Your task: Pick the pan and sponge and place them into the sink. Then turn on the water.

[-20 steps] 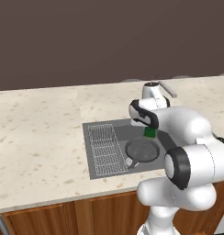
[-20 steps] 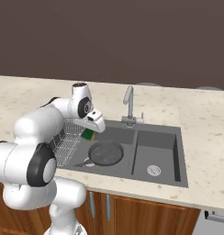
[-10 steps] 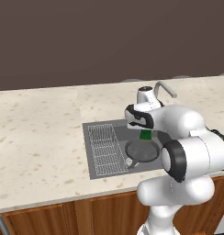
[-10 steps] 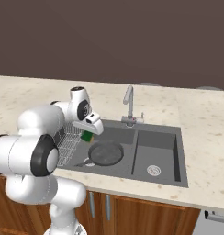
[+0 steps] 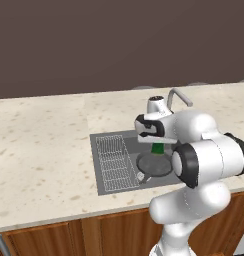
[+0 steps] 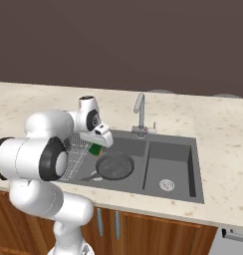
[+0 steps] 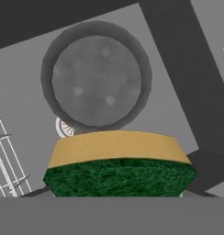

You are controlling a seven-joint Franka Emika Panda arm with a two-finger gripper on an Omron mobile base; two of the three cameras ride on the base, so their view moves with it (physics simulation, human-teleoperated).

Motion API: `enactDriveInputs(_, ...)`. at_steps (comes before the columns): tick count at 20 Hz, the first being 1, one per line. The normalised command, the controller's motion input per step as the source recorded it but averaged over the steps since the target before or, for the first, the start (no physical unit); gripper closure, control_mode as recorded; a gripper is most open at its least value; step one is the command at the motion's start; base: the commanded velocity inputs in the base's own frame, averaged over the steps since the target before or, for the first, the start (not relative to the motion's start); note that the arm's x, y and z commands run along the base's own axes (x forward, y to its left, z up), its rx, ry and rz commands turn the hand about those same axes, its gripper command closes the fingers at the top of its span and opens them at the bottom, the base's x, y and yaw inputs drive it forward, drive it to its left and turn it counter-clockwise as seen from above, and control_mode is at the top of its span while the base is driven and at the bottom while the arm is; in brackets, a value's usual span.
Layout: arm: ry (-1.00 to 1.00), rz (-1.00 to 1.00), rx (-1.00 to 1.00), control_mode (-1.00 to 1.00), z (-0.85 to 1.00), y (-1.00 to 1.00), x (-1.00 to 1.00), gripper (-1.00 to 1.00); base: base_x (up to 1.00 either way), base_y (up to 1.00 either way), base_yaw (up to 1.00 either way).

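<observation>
The pan lies flat in the left basin of the sink, its handle toward the front. From the other side the pan sits beside the wire rack. My gripper hangs just above the pan's far rim, shut on the sponge. The sponge pokes out green below the hand. In the hand view the sponge fills the bottom, yellow edge up, hiding my fingertips, with the pan beyond it. No water runs from the faucet.
A wire rack takes up the left part of the left basin. The right basin holds a round drain. The curved faucet stands behind the sink, near my hand. Speckled counter surrounds the sink.
My gripper has carried the sponge a little lower and leftward in the left base view, over the pan. The pan has not moved.
</observation>
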Motion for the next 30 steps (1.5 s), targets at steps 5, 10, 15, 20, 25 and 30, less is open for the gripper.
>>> enactDriveInputs(5, 0.05, 0.0, 0.0, -1.0, -0.17, 0.0, 0.07, 1.0, 0.0, 0.0, 0.0)
enactDriveInputs(10, 0.04, 0.0, 0.0, -1.0, -0.21, -0.02, 0.06, 1.0, 0.0, 0.0, 0.0)
enactDriveInputs(15, 0.01, 0.0, 0.0, -1.0, -0.18, -0.01, 0.1, 1.0, 0.0, 0.0, 0.0)
enactDriveInputs(20, 0.0, 0.0, 0.0, -1.0, -0.2, 0.0, 0.16, 1.0, 0.0, 0.0, 0.0)
enactDriveInputs(25, 0.0, 0.0, 0.0, -1.0, -0.25, 0.0, 0.19, 1.0, 0.0, 0.0, 0.0)
enactDriveInputs(30, 0.0, 0.0, 0.0, -1.0, -0.23, 0.0, 0.19, 1.0, 0.0, 0.0, 0.0)
